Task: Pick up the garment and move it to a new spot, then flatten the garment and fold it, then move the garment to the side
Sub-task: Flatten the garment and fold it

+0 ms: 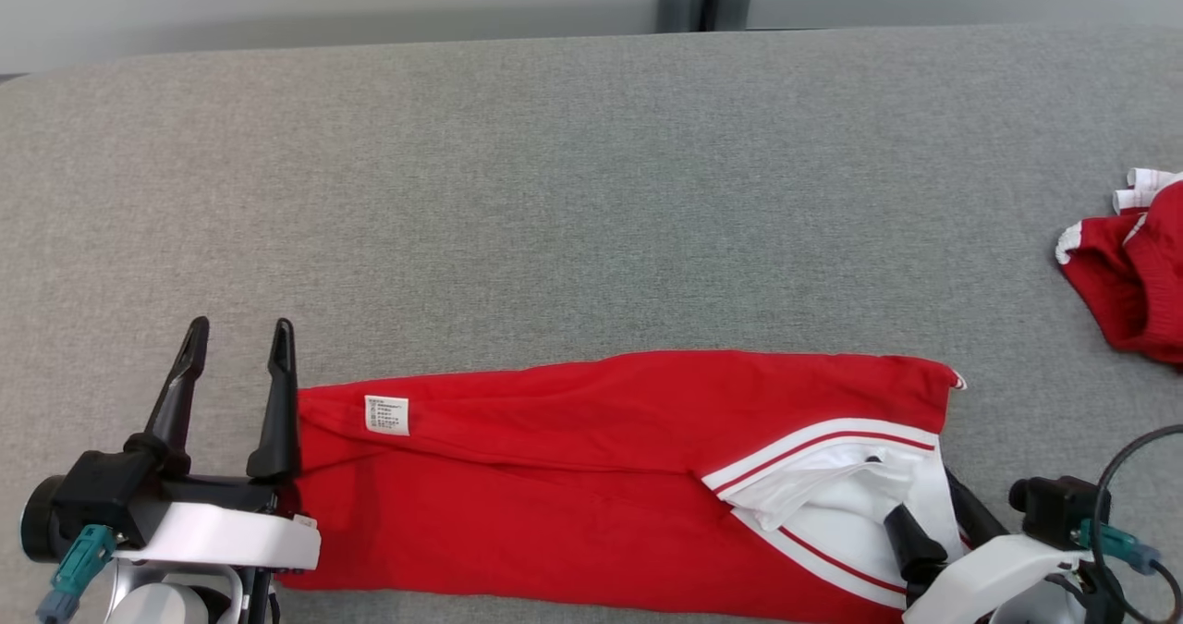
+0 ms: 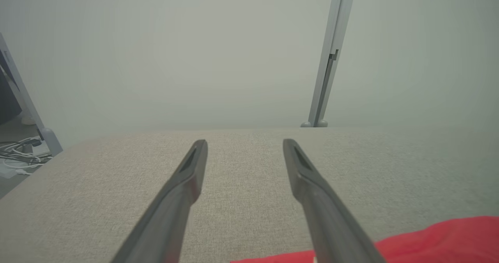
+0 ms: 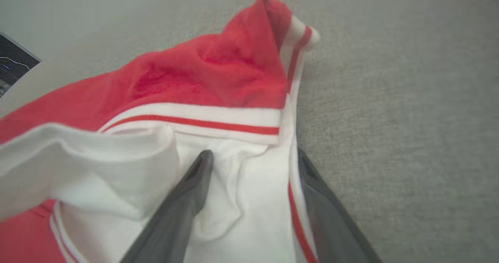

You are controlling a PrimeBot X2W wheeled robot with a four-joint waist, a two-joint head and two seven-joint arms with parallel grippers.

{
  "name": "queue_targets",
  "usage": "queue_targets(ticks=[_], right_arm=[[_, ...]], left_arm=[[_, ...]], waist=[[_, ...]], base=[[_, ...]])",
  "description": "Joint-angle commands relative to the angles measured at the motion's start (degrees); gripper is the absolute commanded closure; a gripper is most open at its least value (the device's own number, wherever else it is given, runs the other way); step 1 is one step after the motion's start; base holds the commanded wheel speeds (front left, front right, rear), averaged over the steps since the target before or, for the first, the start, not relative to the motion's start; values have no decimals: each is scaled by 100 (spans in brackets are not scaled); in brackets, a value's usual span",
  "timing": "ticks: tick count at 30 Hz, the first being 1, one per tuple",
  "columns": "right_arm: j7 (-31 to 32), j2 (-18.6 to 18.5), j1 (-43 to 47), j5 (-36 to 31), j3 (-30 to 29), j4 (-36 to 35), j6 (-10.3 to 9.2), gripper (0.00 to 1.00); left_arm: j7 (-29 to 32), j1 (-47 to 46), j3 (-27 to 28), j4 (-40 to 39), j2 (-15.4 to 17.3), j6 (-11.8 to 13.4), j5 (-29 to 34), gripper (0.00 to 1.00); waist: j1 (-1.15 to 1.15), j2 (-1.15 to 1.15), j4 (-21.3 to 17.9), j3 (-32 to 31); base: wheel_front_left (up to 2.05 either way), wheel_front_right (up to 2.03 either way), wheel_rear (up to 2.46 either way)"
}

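one fold seems done on the garment (image 1: 573, 476) at 6 o'clock; left gripper (image 1: 239, 328) and right gripper (image 3: 253, 156) both spread; more folding and the sideways move remain.

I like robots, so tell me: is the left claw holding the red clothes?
No, the left gripper is open with bare grey table between its fingers, and the red garment lies beside it.

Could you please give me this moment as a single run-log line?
garment: flat on table | left gripper: open, beside left end | right gripper: open, straddling white-trimmed end
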Motion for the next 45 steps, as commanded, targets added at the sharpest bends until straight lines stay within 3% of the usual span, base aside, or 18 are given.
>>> queue_targets(ticks=[1, 2, 9, 20, 28, 36, 45], right_arm=[[424, 85, 309, 150, 347, 270, 36, 78], [514, 62, 288, 214, 427, 284, 36, 100], [528, -298, 24, 528, 431, 214, 4, 100], [243, -1187, -384, 878, -476, 48, 20, 100], [528, -1495, -318, 1038, -425, -503, 20, 100], [1346, -1434, -296, 1315, -291, -2053, 21, 100], [2335, -905, -465, 1619, 212, -3447, 21, 100]], left_arm=[[-21, -86, -2, 21, -11, -31, 35, 0], [-21, -96, -7, 28, -13, -45, 40, 0], [-21, -152, 9, 25, -3, -50, 75, 0], [-21, -86, 100, -5, 13, -27, 77, 0], [-21, -96, 117, -24, -28, -10, 75, 0], [-21, -16, 125, -26, -28, 13, 93, 0], [-22, -150, 20, 9, -58, -24, 86, 0]], waist=[[0, 0, -37, 2], [0, 0, -44, -5], [0, 0, -71, 5], [0, 0, -197, 53], [0, 0, -214, 42], [0, 0, -346, 21], [0, 0, -176, -6]], base=[[0, 0, 0], [0, 0, 0], [0, 0, 0], [0, 0, 0], [0, 0, 0], [0, 0, 0], [0, 0, 0]])
